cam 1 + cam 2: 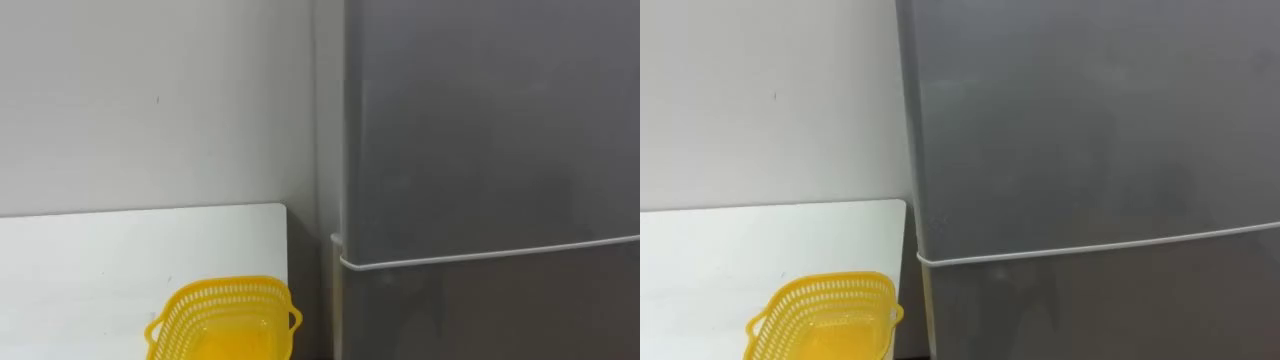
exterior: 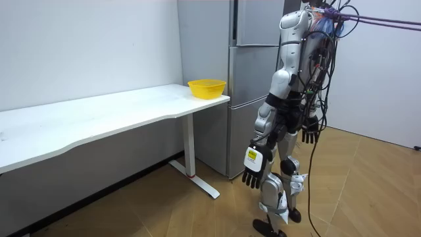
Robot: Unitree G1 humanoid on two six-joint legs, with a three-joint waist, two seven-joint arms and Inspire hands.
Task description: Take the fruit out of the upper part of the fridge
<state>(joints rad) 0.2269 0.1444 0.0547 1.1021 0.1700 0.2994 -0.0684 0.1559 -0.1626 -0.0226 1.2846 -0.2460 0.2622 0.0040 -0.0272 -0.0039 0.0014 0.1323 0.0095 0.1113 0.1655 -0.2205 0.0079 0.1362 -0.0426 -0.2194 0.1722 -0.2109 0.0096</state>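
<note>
White table (image 1: 120,260) at left, against the wall (image 1: 150,100); its near part is cut off by the frame. Yellow basket (image 1: 230,289) sits at the table's right end, close to the corner, with its lower half cut off. What shows of its inside is bare yellow mesh.

Just right of the table edge stands the fridge, with a narrow dark gap between them. Upper fridge door (image 1: 490,130) is shut, so whatever is inside is hidden and I cannot tell the contents. I can't make out a handle on it. A pale seam (image 1: 490,255) splits it from the lower door (image 1: 490,310), also shut.

In the room view I stand upright facing the fridge front, close to it, arms hanging. My left hand (image 2: 252,175) is beside my thigh, fingers loose and pointing down, holding nothing. My right hand (image 2: 310,133) is at my hip, small and partly behind cables; its fingers look slack and carry nothing. Wooden floor (image 2: 368,191) lies open to the room view's right.
</note>
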